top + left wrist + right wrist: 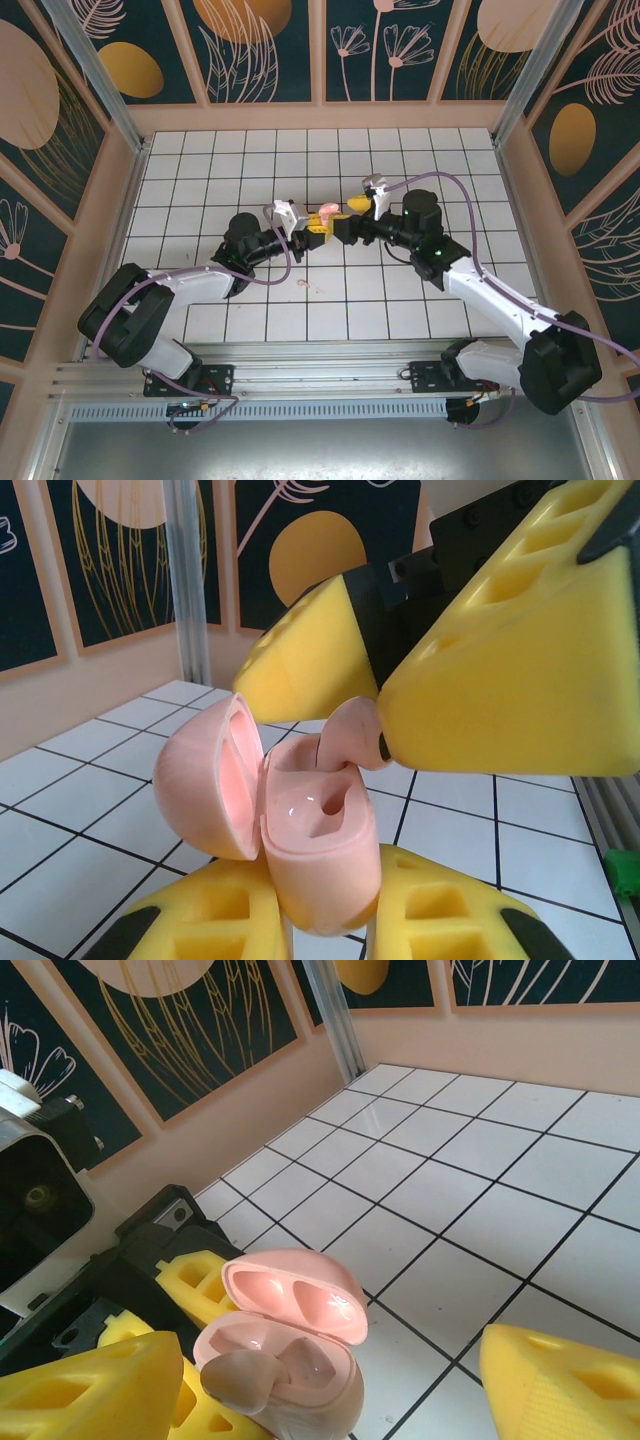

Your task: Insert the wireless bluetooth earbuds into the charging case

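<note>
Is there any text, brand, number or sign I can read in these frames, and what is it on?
No readable text in any view.
Pink charging case: plain, no logo or print visible.
Pink earbud: plain.
Wall panels: flower and leaf drawings only, no lettering.
Tiled table: grid lines only.

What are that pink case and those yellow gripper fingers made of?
The pink charging case looks like smooth, glossy moulded plastic: light glints inside its well. The yellow gripper fingers look like matte plastic, perhaps printed, with hollow pockets.
</note>
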Tool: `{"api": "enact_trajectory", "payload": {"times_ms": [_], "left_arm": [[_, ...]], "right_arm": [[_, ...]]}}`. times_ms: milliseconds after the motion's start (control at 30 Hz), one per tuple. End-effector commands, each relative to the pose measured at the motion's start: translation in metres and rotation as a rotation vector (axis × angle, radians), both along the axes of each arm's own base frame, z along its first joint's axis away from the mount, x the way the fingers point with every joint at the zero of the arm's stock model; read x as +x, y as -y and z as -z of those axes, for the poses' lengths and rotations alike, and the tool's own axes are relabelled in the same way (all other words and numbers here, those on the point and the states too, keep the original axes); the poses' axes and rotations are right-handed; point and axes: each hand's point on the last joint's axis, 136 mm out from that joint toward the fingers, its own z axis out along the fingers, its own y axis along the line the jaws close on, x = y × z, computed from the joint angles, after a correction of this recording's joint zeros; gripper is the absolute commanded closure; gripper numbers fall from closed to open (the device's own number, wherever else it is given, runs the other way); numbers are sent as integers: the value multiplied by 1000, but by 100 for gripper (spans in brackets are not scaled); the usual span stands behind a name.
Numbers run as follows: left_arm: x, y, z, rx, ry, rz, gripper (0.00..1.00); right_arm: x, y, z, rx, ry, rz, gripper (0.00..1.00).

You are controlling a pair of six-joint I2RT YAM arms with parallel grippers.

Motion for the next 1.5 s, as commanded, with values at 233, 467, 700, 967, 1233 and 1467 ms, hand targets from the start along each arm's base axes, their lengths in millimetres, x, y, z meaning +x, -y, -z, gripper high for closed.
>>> {"api": "enact_trajectory", "payload": {"times_ms": [233,467,700,967,1233,1467], "left_arm": [[-3,1,-21,-31,52,5,95],[-3,1,-23,-33,55,8,95],[-4,2,-24,-36,57,11,95],[-4,1,-24,-36,58,12,95],[-5,1,-25,-38,60,13,95],[-5,1,-27,-42,64,19,95]], "right_arm": [[5,16,0,4,5,39,22],[6,20,0,6,3,50,23],[9,21,-4,14,8,59,23],[13,25,-4,14,8,78,23],[18,30,-3,14,1,103,23],[20,30,-4,19,4,103,24]]}}
